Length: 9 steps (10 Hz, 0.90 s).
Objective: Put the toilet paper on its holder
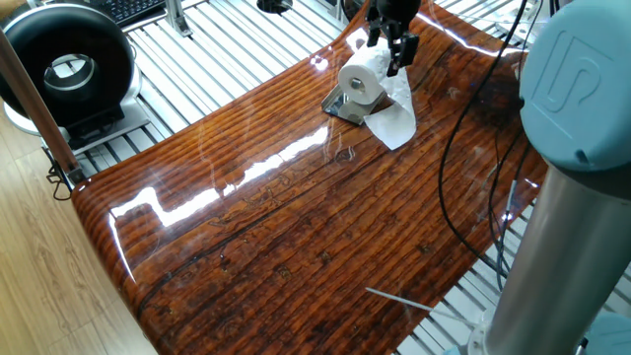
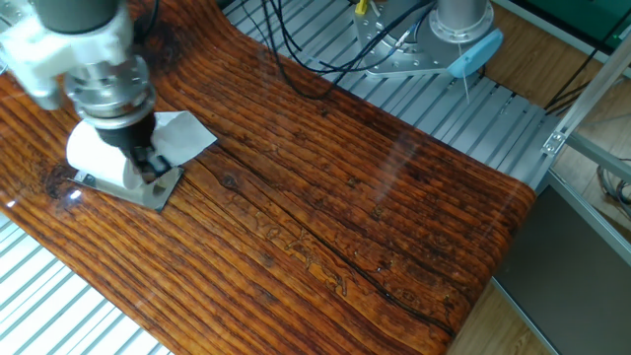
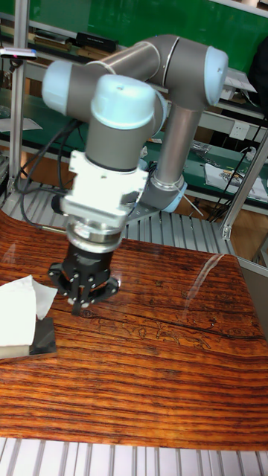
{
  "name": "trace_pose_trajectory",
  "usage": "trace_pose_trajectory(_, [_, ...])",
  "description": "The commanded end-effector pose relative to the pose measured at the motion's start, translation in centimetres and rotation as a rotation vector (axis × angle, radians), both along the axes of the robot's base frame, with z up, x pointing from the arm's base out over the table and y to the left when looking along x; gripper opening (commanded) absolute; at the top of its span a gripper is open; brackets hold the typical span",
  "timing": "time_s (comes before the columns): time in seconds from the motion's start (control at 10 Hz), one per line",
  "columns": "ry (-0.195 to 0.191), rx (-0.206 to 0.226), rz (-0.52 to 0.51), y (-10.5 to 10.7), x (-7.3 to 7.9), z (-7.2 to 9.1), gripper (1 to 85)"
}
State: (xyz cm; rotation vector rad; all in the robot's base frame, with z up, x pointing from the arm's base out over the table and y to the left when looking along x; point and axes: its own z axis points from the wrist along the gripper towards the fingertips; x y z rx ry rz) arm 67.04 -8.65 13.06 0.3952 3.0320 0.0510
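Note:
The white toilet paper [image 1: 359, 79] lies on its side over the silver base plate of the holder [image 1: 343, 107], its hollow core facing outward and its loose sheet [image 1: 394, 120] trailing on the table. The holder's upright bars are hidden by the roll. My gripper [image 1: 389, 51] hangs just behind the roll. In the other fixed view the gripper [image 2: 146, 163] stands right against the toilet paper [image 2: 94, 153], above the holder [image 2: 150, 190]. The tall fixed view shows the gripper [image 3: 83, 299] closed and empty, to the right of the toilet paper [image 3: 18, 312].
A big black ring-shaped device [image 1: 67, 69] stands off the table at the left. Black cables [image 2: 315, 54] cross the metal slats behind the glossy wooden tabletop [image 1: 296, 227]. The arm's base [image 2: 461, 25] is at the far side.

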Motion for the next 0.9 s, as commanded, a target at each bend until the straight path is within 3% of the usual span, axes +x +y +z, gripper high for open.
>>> trace_pose_trajectory(0.0, [-0.06, 0.107, -0.157, 0.6, 3.2, -0.2, 1.0])
trace_pose_trajectory(0.2, [-0.083, 0.061, -0.155, -0.3, 4.1, 0.0, 1.0])
trace_pose_trajectory(0.4, [0.008, 0.06, -0.207, -0.5, 2.0, -1.1, 1.0])
trace_pose_trajectory(0.5, [0.028, 0.08, -0.213, 0.2, 1.7, -1.6, 1.0])
trace_pose_trajectory(0.8, [0.046, 0.084, -0.2, 0.5, 1.3, -2.6, 1.0])
